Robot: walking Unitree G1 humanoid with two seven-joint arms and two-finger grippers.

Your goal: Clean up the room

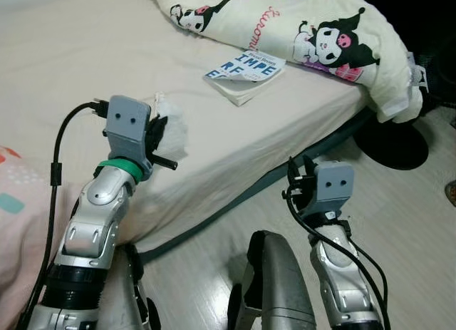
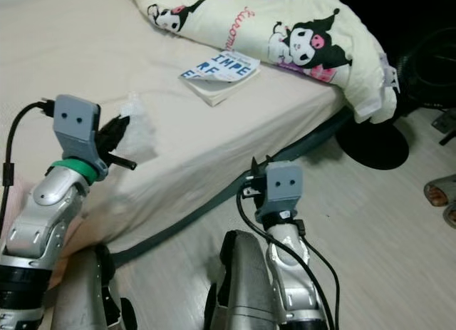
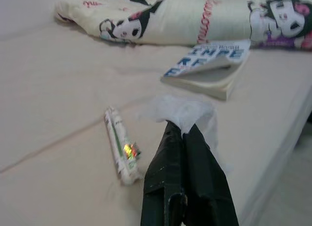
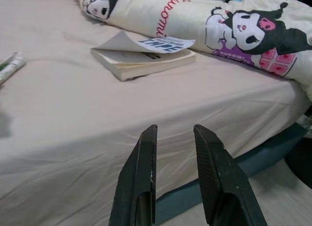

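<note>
My left gripper (image 1: 165,129) is over the cream bed sheet (image 1: 71,66), shut on a crumpled clear plastic wrapper (image 1: 173,134); the wrapper (image 3: 187,113) sticks out past the closed fingertips in the left wrist view. A small rolled white wrapper with green print (image 3: 121,145) lies on the sheet beside the fingers. A paperback book (image 1: 246,75) with blue letters lies near the bed's edge. My right gripper (image 4: 174,133) is open, with nothing between its fingers, held low beside the bed's edge; its grey wrist block (image 1: 332,182) stands over the floor.
A cream cartoon-print duvet (image 1: 306,23) is bunched at the far corner of the bed. A dark round fan base (image 1: 395,141) stands on the pale wood floor (image 1: 399,230) by that corner. A pink patterned cloth (image 1: 18,202) lies at the bed's near left.
</note>
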